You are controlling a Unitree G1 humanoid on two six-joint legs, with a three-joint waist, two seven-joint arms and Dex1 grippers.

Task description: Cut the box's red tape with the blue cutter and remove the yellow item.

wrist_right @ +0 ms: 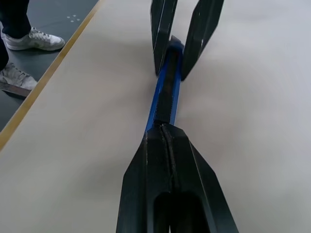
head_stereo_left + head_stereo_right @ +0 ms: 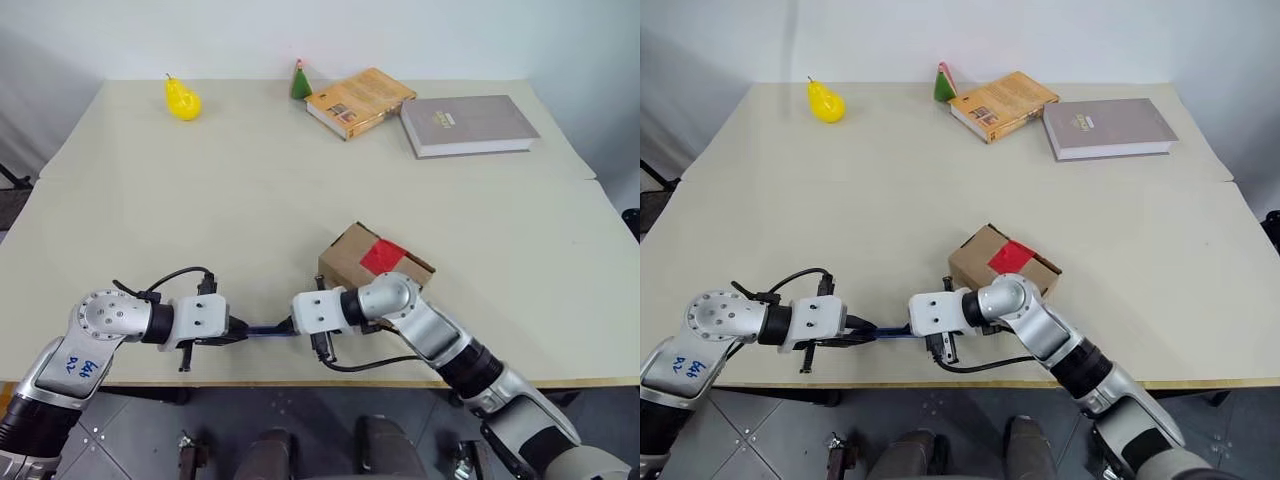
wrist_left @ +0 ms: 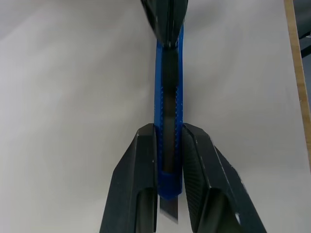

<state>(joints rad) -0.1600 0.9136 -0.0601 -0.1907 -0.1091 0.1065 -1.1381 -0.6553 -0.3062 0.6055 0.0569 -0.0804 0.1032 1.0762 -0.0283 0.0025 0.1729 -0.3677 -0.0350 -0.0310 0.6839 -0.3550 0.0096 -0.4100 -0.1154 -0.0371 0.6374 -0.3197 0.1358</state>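
Both grippers touch the blue cutter [image 2: 262, 330] at the table's [image 2: 300, 200] near edge, about six o'clock: the left gripper [image 2: 236, 332] clenches one end, the right gripper [image 2: 289, 328] presses its shut fingertips on top of the other. The box [image 2: 350, 258] with red tape [image 2: 383, 256] sits just behind the right gripper, toward one o'clock.

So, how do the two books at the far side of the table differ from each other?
The orange book has a bright cover with printed text and a picture; the grey book is plain with only a small label. The grey book looks larger than the orange book. The orange book lies turned at an angle to the table's edge, while the grey book lies almost square with it. Both lie flat and closed, side by side.
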